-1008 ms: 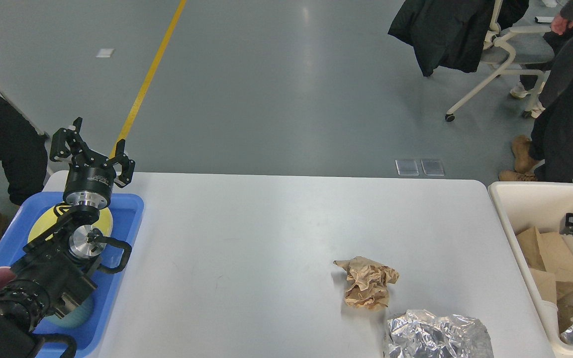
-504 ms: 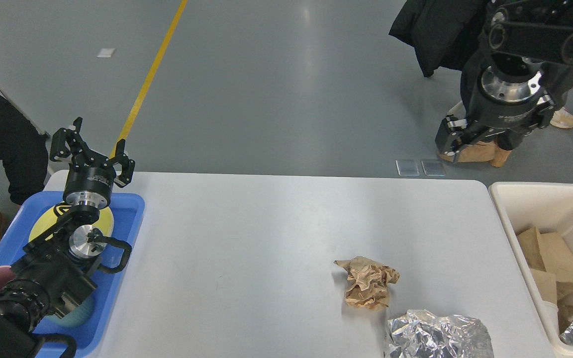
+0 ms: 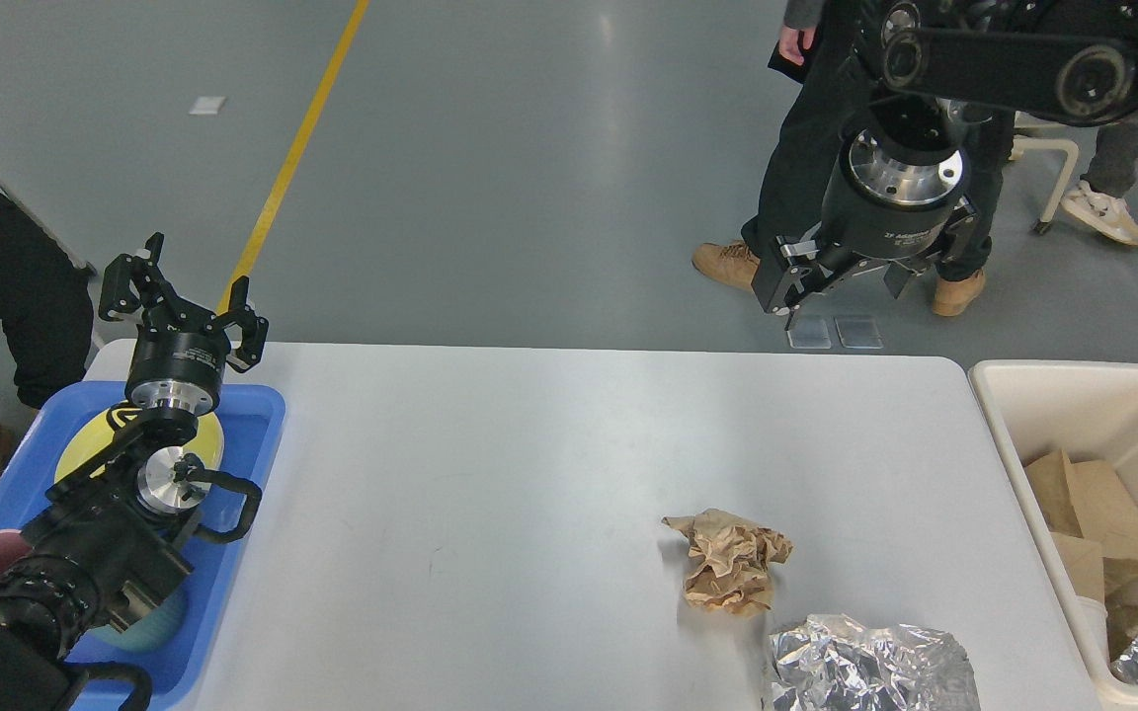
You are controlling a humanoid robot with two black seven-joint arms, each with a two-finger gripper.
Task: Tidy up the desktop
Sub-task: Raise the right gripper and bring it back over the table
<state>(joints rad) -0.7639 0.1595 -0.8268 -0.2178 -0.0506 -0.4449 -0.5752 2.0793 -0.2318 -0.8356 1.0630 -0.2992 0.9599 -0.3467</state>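
**Mia:** Grey floor with a yellow line fills the top of the picture, and the big white desktop (image 3: 490, 474) fills the middle and bottom. What are the robot's hands doing?

**Ben:** Start with the right gripper (image 3: 838, 288). It hangs in the upper right, above the far edge of the desktop, pointing down. Its fingers are spread apart and nothing is in them. The left gripper (image 3: 179, 296) is at the left side, pointing forward over the blue tray (image 3: 263, 434). Its fingers are spread too, with nothing between them.

**Mia:** What is near them?

**Ben:** A yellow plate (image 3: 90, 449) lies in the tray under the left arm. Well below the right gripper, a crumpled brown paper (image 3: 727, 563) sits on the desktop. A crumpled foil (image 3: 870, 667) lies just beside it, at the bottom edge. At the far right is the cream bin (image 3: 1014, 415), with brown paper and foil already in it.

**Mia:** So what comes next?

**Ben:** I think the right gripper will go down for the brown paper. Two bits of trash are left to clear.

**Mia:** What could go wrong?

**Ben:** The paper is soft and lumpy, so the fingers might pinch only a corner and drop it. The foil is very close, so a crooked reach could bump it off the desktop. A person (image 3: 816, 138) stands right behind the arm too, and a wide swing could hit them.
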